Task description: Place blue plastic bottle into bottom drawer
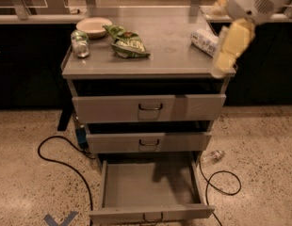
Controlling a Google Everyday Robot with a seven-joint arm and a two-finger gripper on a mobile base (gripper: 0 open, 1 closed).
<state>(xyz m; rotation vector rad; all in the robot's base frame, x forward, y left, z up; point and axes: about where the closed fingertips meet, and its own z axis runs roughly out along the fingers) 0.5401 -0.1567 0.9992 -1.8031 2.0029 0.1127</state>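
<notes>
The blue plastic bottle (202, 39) lies on its side at the right end of the grey cabinet top (174, 55). Only its labelled left part shows. My gripper (230, 48), yellowish and blurred, hangs from the white arm (253, 1) over the cabinet's right edge. It is right in front of the bottle and covers its right end. Whether it touches the bottle does not show. The bottom drawer (146, 185) is pulled far out at floor level, an empty shallow tray with a dark wire handle (153, 217) on its front.
On the cabinet top stand a shallow bowl (93, 26), a small shiny can (80, 44) and a green snack bag (128, 42). The top drawer (148, 108) and middle drawer (148, 142) stand slightly ajar. A tiny clear bottle (213, 156) and black cables (61, 160) lie on the floor.
</notes>
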